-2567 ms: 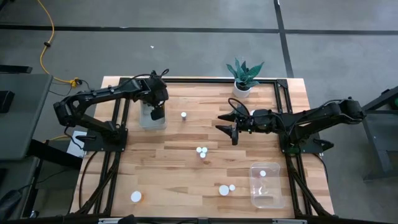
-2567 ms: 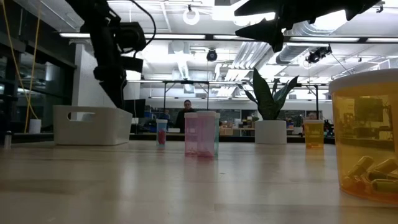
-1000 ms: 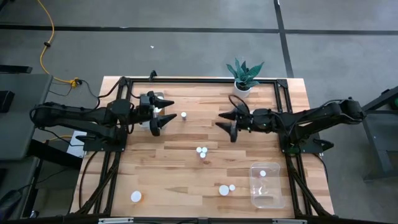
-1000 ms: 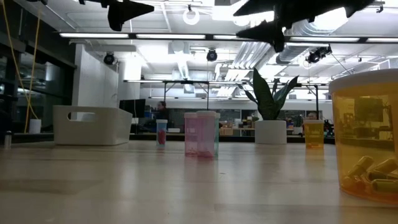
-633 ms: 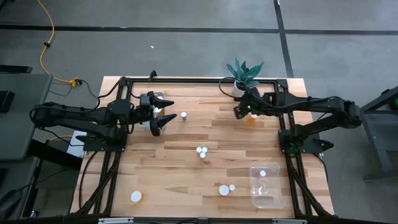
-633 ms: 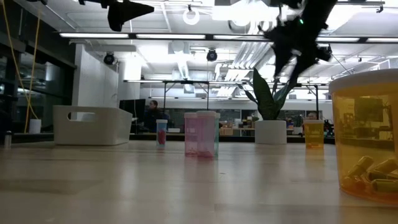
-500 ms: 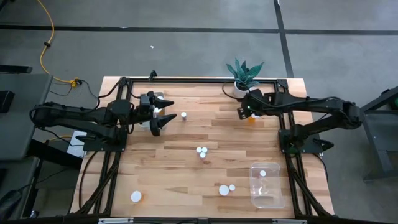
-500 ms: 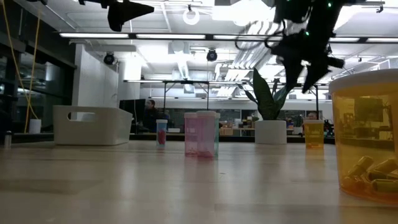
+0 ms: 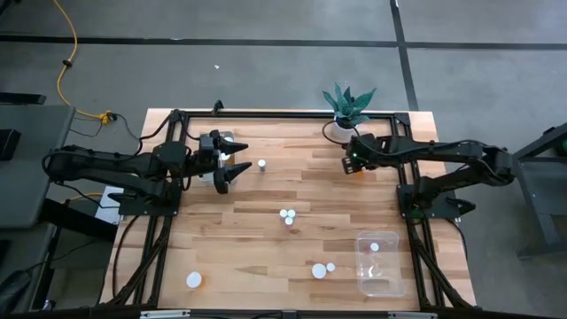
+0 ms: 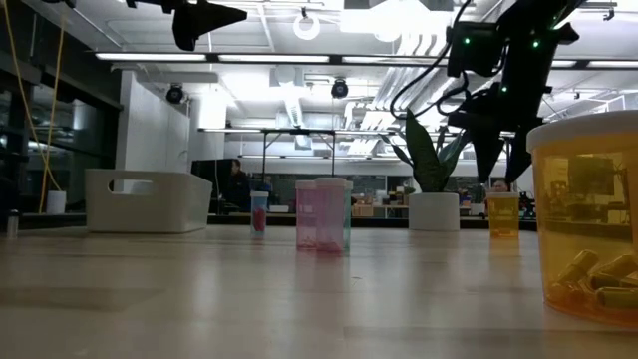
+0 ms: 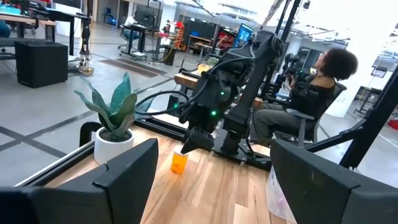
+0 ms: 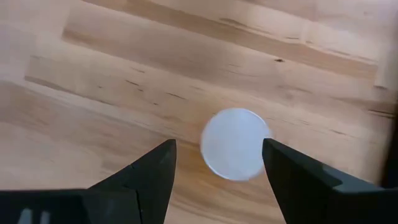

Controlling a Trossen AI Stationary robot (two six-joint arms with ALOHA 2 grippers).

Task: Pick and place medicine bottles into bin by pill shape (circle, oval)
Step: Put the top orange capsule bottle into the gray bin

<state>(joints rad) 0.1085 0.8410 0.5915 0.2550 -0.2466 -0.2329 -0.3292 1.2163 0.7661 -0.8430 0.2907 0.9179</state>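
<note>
I have the right gripper (image 9: 358, 166) poised over the orange medicine bottle (image 10: 503, 215) that stands near the table's (image 9: 266, 230) far edge, just beside the plant pot (image 10: 435, 211) at the far right corner. Its fingers (image 12: 297, 186) stand well apart with nothing between them, and the bottle's white cap (image 12: 235, 144) sits in the gap but closer to one finger than the other. To do this well I judge I should first shift sideways until the cap is centred, then drop straight down so the pads meet the body below the cap, since the cap's rim is smooth and would likely slip. I'd also keep clear of the pot's leaves.

The table is pale planked wood with a visible grain, flat and matte. The white bin (image 10: 148, 200) near the far left corner is an opaque, straight-walled tub with a handle slot; the clear bin (image 9: 383, 262) near the near right corner is a glossy, rounded box. The bottles are small, translucent, hard plastic cylinders with flat round caps. The left gripper (image 9: 231, 170) hangs wide open and empty by the white bin.
</note>
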